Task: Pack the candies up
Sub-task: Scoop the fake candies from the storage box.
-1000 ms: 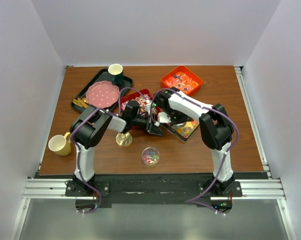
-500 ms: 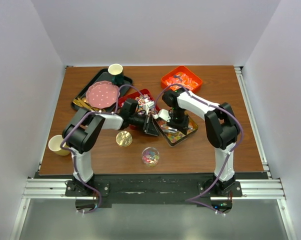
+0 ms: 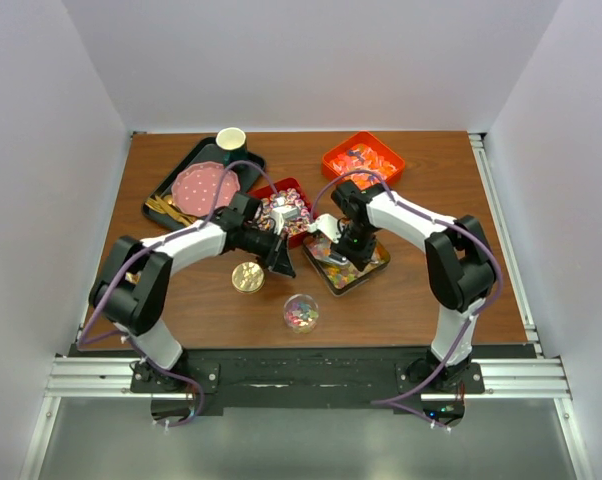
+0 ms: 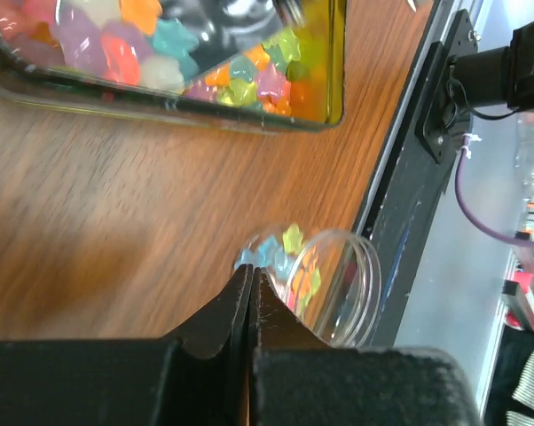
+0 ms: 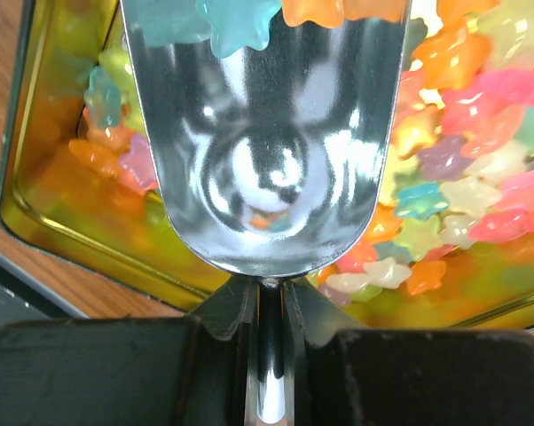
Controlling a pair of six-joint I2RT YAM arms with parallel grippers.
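Observation:
Colourful star-shaped jelly candies (image 5: 462, 195) fill a gold tin (image 3: 347, 262) at the table's middle. My right gripper (image 5: 269, 288) is shut on the handle of a silver metal scoop (image 5: 267, 133), whose bowl dips into the tin with a few candies at its tip. A small clear jar (image 3: 301, 312) holding some candies stands near the front; it also shows in the left wrist view (image 4: 325, 280). My left gripper (image 4: 252, 271) is shut and empty, low over the wood between the tin and the jar. It lies left of the tin in the top view (image 3: 279, 262).
A round gold lid (image 3: 248, 277) lies left of the jar. A red tray of wrapped sweets (image 3: 281, 212) sits behind my left gripper. An orange tray (image 3: 363, 159) stands at the back right. A black tray with a pink plate (image 3: 205, 187) and a cup (image 3: 231, 142) is back left.
The left arm has swung left and stretched out, its gripper staying by the tin. The right gripper has moved left and forward with the scoop over the tin, which shifted slightly.

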